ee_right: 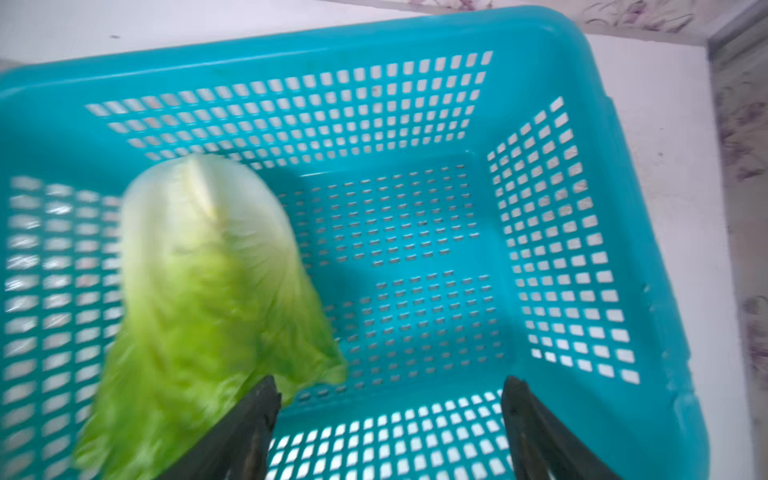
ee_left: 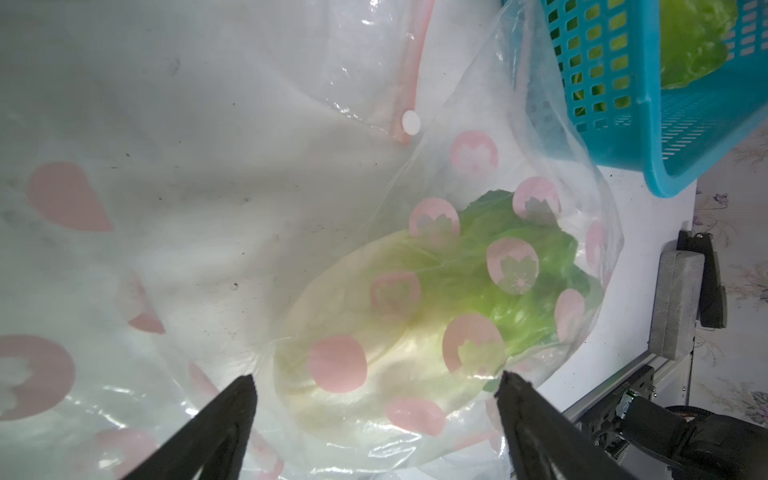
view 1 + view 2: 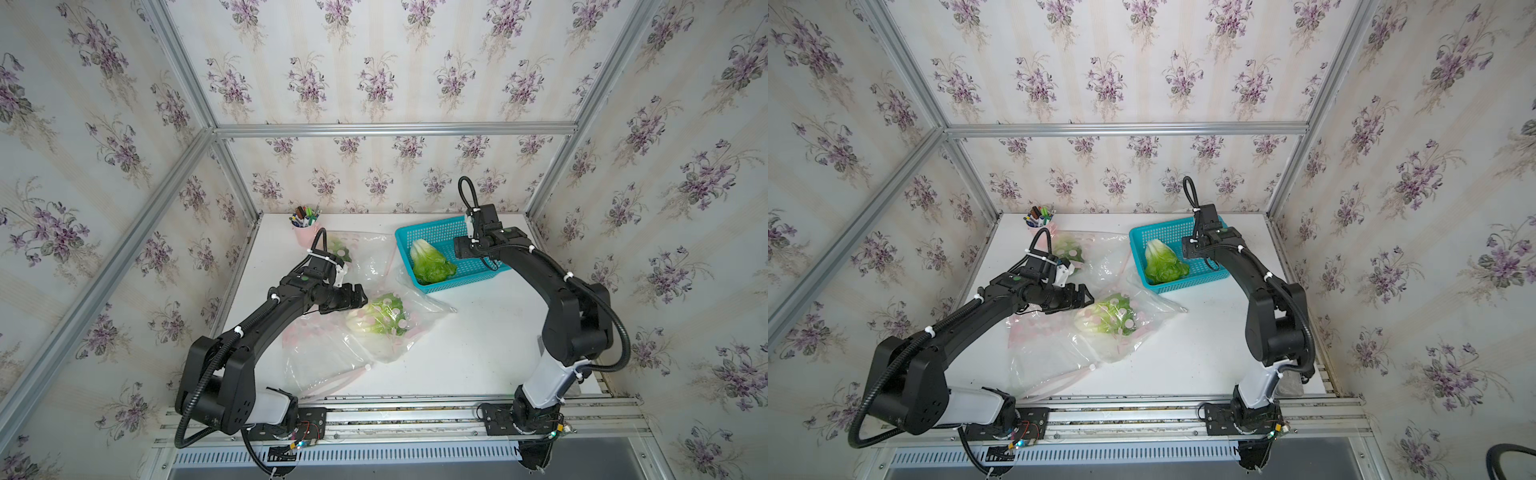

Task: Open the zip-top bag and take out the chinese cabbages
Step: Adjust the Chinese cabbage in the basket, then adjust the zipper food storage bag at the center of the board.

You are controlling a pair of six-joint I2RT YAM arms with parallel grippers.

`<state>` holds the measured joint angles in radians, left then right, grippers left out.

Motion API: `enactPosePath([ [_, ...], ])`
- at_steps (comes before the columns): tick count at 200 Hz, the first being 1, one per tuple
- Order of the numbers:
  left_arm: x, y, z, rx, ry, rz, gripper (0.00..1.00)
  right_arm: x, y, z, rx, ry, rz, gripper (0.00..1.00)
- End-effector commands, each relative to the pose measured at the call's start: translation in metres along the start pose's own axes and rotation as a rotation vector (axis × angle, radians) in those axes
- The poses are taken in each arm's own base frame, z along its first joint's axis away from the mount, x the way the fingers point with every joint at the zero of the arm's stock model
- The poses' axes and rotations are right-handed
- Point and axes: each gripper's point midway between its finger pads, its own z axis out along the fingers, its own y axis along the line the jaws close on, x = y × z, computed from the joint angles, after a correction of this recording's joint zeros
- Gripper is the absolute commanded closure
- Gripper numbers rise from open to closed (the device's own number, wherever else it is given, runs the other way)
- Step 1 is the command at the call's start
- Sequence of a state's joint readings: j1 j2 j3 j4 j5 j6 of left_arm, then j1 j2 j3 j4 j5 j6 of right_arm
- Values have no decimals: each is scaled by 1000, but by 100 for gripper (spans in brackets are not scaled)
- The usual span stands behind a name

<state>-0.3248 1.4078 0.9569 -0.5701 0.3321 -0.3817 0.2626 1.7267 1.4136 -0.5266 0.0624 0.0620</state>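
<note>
A clear zip-top bag (image 3: pixel 409 332) printed with pink dots lies mid-table with a chinese cabbage (image 3: pixel 378 318) inside it, also in the left wrist view (image 2: pixel 478 291). My left gripper (image 3: pixel 360 297) (image 2: pixel 377 376) hovers open at the bag's left side, its fingers either side of the cabbage's whitish base, gripping nothing. A second bagged cabbage (image 3: pixel 340 249) lies behind the left wrist. A third, bare cabbage (image 3: pixel 430 264) (image 1: pixel 208 291) lies in the teal basket (image 3: pixel 461 284). My right gripper (image 1: pixel 390 380) is open above the basket, beside that blurred cabbage's leaves.
A pink cup of pens (image 3: pixel 305 232) stands at the back left. An empty dotted bag (image 3: pixel 328 365) sprawls toward the front rail. A pink zip strip with a white slider (image 2: pixel 119 123) lies near the basket. A grey block (image 2: pixel 675 303) sits by the right front edge.
</note>
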Motion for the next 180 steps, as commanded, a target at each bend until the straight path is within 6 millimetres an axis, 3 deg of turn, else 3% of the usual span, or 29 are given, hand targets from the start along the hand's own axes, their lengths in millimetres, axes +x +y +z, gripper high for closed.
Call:
enactPosePath([
  [1, 7, 5, 2, -40, 18, -28, 11, 2, 59, -24, -330, -25, 54, 30],
  [40, 12, 13, 6, -75, 22, -64, 25, 31, 157, -52, -610, 24, -62, 41],
  [64, 15, 23, 17, -114, 51, -80, 29, 42, 182, -58, -690, 29, -45, 48],
  [78, 14, 27, 25, -130, 73, -82, 31, 50, 177, -61, -683, 13, -23, 46],
  [121, 4, 36, 45, -161, 113, -79, 38, 103, 141, -68, -569, 29, -61, 14],
  [157, -27, 34, 52, -174, 70, -58, 44, 140, 106, -55, -516, 69, 91, 6],
  [180, -54, 29, 51, -175, 27, -27, 49, 146, 73, -46, -462, 26, 232, 0],
])
